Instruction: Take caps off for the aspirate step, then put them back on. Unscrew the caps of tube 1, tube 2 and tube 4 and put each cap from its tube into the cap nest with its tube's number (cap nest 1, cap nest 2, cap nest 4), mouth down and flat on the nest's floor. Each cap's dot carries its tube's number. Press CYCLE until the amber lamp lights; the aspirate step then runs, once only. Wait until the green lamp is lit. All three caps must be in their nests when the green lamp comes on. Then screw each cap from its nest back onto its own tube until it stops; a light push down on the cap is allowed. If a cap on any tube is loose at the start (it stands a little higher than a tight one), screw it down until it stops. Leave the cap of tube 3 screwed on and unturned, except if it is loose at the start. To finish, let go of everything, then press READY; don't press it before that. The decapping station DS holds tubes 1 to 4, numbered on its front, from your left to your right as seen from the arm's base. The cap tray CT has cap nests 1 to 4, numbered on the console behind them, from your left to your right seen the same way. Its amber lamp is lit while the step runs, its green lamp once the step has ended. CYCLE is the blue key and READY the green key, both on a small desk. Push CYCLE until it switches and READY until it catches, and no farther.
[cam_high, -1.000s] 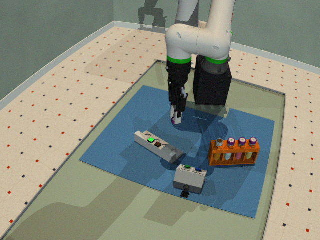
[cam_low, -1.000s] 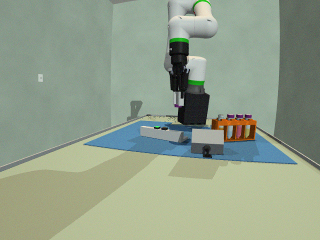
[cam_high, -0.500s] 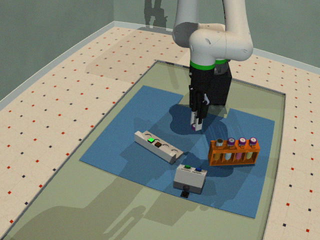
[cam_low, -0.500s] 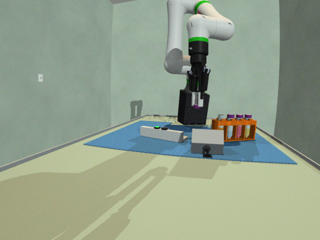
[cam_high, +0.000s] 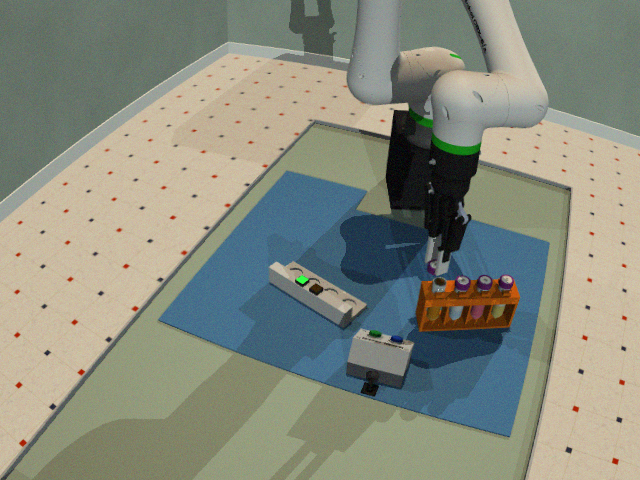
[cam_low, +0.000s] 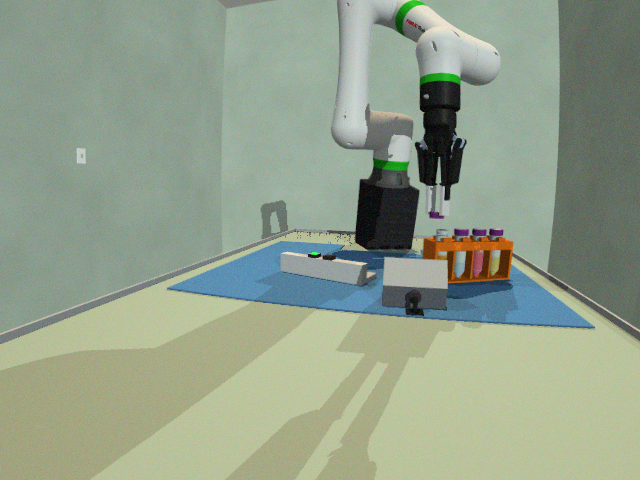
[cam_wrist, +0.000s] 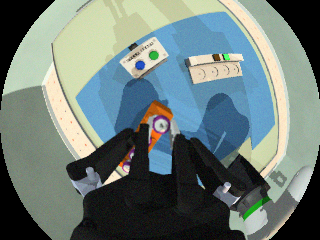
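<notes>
My gripper (cam_high: 438, 267) is shut on a purple cap (cam_high: 432, 267) and holds it a short way above the one uncapped tube (cam_high: 439, 284) at the left end of the orange decapping station (cam_high: 467, 305). The other three tubes (cam_high: 484, 282) carry purple caps. In the exterior view the cap (cam_low: 435, 213) hangs above the open tube (cam_low: 440, 234). In the wrist view the cap (cam_wrist: 159, 124) sits between my fingers over the rack. The cap tray (cam_high: 316, 293) shows its green lamp (cam_high: 301, 280) lit and its amber lamp (cam_high: 315, 289) dark; its nests look empty.
The small desk (cam_high: 379, 358) with the green READY key (cam_high: 375, 333) and the blue CYCLE key (cam_high: 397, 338) stands in front of the rack, left of it. The arm's black base (cam_high: 408, 170) stands behind. All rest on a blue mat.
</notes>
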